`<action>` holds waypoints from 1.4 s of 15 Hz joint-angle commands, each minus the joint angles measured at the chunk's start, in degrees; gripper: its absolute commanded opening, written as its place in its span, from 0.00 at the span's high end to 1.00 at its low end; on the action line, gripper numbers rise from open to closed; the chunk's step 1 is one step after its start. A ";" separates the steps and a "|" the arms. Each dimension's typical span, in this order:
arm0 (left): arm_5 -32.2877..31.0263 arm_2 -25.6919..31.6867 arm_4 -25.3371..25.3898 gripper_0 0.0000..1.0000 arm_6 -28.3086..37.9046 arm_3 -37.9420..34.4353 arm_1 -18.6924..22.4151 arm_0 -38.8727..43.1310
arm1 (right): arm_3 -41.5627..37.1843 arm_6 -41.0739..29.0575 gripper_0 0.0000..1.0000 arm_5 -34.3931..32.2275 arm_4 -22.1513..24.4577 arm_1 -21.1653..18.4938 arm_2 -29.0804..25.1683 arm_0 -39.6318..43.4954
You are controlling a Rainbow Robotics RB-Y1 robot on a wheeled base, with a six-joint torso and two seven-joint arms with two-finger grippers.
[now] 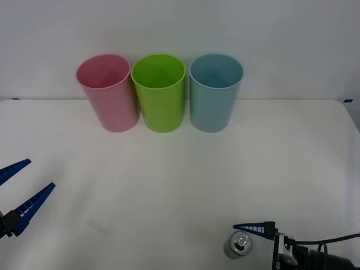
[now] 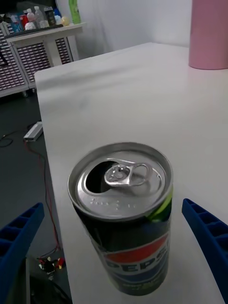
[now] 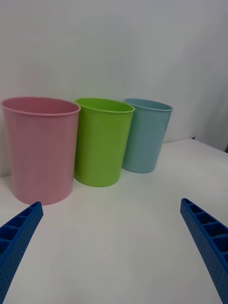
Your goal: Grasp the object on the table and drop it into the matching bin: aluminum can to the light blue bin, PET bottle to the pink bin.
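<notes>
The right pincer [image 2: 114, 251] is straddling the aluminum can [image 2: 122, 213] at the surface's [image 1: 180, 185] five o'clock, fingers apart; it should be closing squarely mid-body.

Front view high, looking down – wrist views low; all share table [image 1: 169, 185].

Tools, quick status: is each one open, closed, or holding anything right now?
Left tool: open, holding nothing, above the table's near left edge.
Right tool: open, fingers either side of the aluminum can, not gripping it.
</notes>
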 commanded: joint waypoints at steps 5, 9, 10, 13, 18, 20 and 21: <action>0.00 0.00 0.00 0.00 0.00 0.00 0.00 0.00 | 0.01 2.44 0.00 2.93 0.18 1.96 1.72 0.09; 0.00 0.00 0.00 0.00 0.00 0.00 0.00 0.00 | 0.01 3.06 0.00 3.28 0.18 1.96 1.81 0.26; 0.00 0.00 0.00 0.00 0.00 0.00 0.00 0.00 | 0.01 3.06 0.00 3.28 0.10 1.96 1.81 0.26; 0.00 0.00 0.00 0.00 0.00 0.00 0.00 0.00 | 0.01 4.02 1.00 3.02 -0.52 1.96 1.99 0.18; 0.00 0.00 0.00 0.00 0.00 0.00 0.00 0.00 | 0.01 4.64 1.00 3.02 -1.31 1.96 1.99 0.18; 0.00 0.00 0.00 0.00 0.00 0.00 0.00 0.00 | 0.01 4.64 1.00 3.02 -2.28 1.96 2.08 0.26; 0.00 0.00 0.00 0.00 0.00 0.00 0.00 0.00 | -0.08 4.64 1.00 3.02 -2.98 1.96 2.16 0.18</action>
